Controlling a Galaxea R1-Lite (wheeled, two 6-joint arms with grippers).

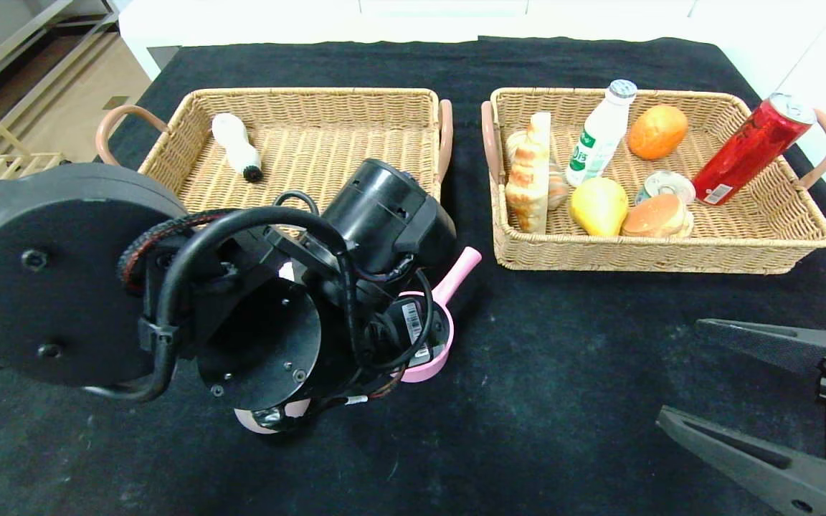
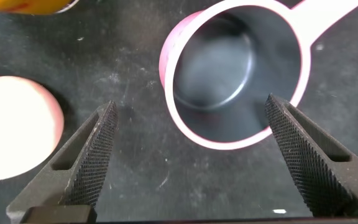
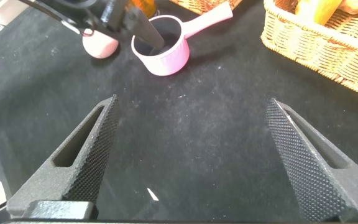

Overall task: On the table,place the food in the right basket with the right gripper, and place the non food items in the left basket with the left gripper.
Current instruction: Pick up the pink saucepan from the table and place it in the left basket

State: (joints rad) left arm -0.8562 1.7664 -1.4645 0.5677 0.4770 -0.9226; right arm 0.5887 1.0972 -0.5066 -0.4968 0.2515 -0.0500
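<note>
Now I'm hovering my left pincer [image 2: 188, 146] over the pink pot [image 2: 235, 74], fingers spread wide to straddle its rim, since it's sitting on the tabletop near the left basket [image 1: 169, 143]; my right pincer [image 3: 188, 155] is idling open off at the near right.

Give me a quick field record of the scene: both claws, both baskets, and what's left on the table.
left claw: open, above the pink pot, not gripping it
right claw: open, empty, over bare black cloth at the near right
left basket: holds one white bottle
right basket: bread, white drink bottle, orange, pear, bun, small tin, red can leaning on its rim
still on table: pink pot, pale pink round object beside it
partly hidden: orange thing near the pot, cannot identify
</note>
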